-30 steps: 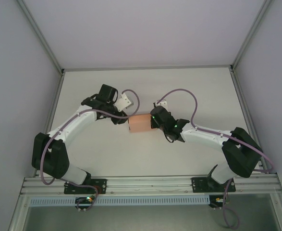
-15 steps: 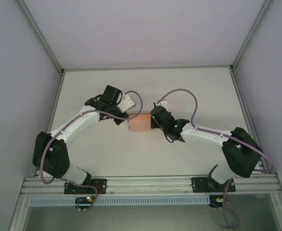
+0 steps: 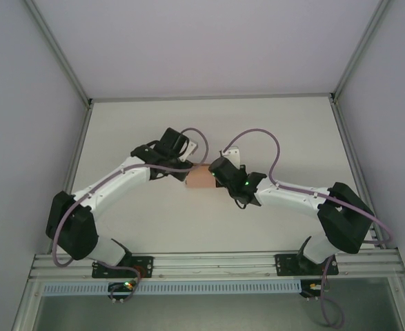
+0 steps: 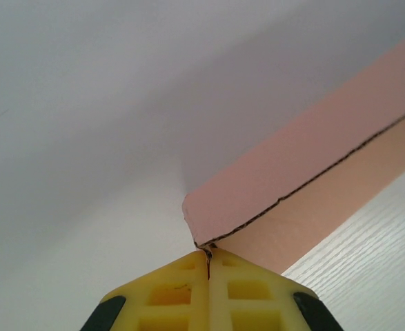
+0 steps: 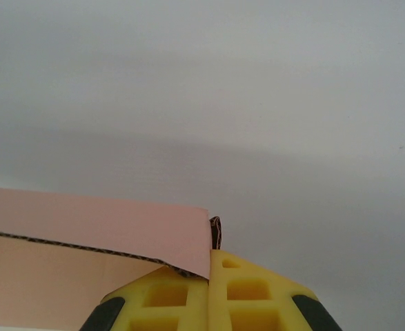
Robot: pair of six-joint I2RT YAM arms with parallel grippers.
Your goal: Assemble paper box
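**Both grippers closed at opposite ends of the pink box, mid-table**

- Table (image 3: 292, 131): white top, walled on three sides. No change.
- Left arm (image 3: 112, 183): reaches further right than a second ago; its wrist has swung in over the box's left end.
- Right arm (image 3: 292, 196): much the same reach as before, its wrist turned slightly and nudged left.
- Paper box (image 3: 201, 178): salmon-pink, at the table's middle between the two wrists. Less pink is visible from above than a second ago, as both wrists now crowd over it. The left wrist view shows a long pink panel (image 4: 292, 172) with a raw dark card edge; the right wrist view shows a pink panel (image 5: 85, 227) ending at the fingers.
- Left gripper (image 3: 187, 170): was apart from the box's left end a second ago. Now its yellow fingers are pressed together (image 4: 208, 265) at a box corner, the card edge running into the seam.
- Right gripper (image 3: 214, 176): clamped as before, with a thin strip of card standing up between its closed fingers (image 5: 210, 258).
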